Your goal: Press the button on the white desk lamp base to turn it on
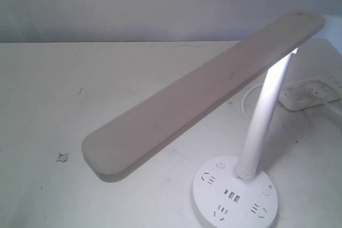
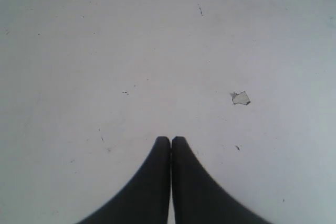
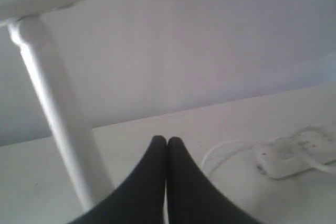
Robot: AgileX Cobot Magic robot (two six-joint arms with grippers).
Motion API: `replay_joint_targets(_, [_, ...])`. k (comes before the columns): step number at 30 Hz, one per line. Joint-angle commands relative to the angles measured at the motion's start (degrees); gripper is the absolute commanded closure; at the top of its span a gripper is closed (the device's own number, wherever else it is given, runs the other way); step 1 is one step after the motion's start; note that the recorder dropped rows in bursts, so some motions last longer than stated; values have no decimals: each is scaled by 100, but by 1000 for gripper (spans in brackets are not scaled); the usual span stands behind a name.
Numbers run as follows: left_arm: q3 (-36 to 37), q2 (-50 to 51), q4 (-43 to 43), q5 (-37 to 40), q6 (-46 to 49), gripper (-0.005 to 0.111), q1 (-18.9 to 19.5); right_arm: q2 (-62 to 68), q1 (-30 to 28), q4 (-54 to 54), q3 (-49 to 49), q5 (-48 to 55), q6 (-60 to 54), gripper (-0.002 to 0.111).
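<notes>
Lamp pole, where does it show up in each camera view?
Exterior view: the lamp pole slants up from the round base at lower right.
Left wrist view: not in it.
Right wrist view: the lamp pole stands to one side of the right end effector, with the power strip on the other side.
Shared landmark: the power strip, right of the pole in the exterior view.

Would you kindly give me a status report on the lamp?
Left gripper shut, over table. Right gripper shut, beside pole. No gripper on base; head looks lit. Buttons unobstructed.
</notes>
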Motion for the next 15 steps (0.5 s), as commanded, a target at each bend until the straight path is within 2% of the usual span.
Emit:
replay_joint_targets(1, [19,-21,0,17,-17,107,-31,-33,-40,-24,35,753,-27,108])
replay_joint_targets(8, [19,-21,0,17,-17,107,-31,-33,-40,-24,35,671,-27,108])
replay_joint_targets(9, [19,-21,0,17,-17,107,-31,-33,-40,273,40,640,-27,108])
replay_joint_targets(10, [19,-21,0,17,-17,107,-31,-33,-40,806,65,640,-27,108])
replay_joint_targets(11, [19,-21,0,17,-17,107,-31,-33,-40,2149,104,640,-27,108])
replay_joint_targets(13, [19,-21,0,17,-17,107,-31,-33,-40,4135,151,707,-27,108])
replay_joint_targets(15, [19,-21,0,17,-17,107,-31,-33,-40,5517,151,702,-27,108])
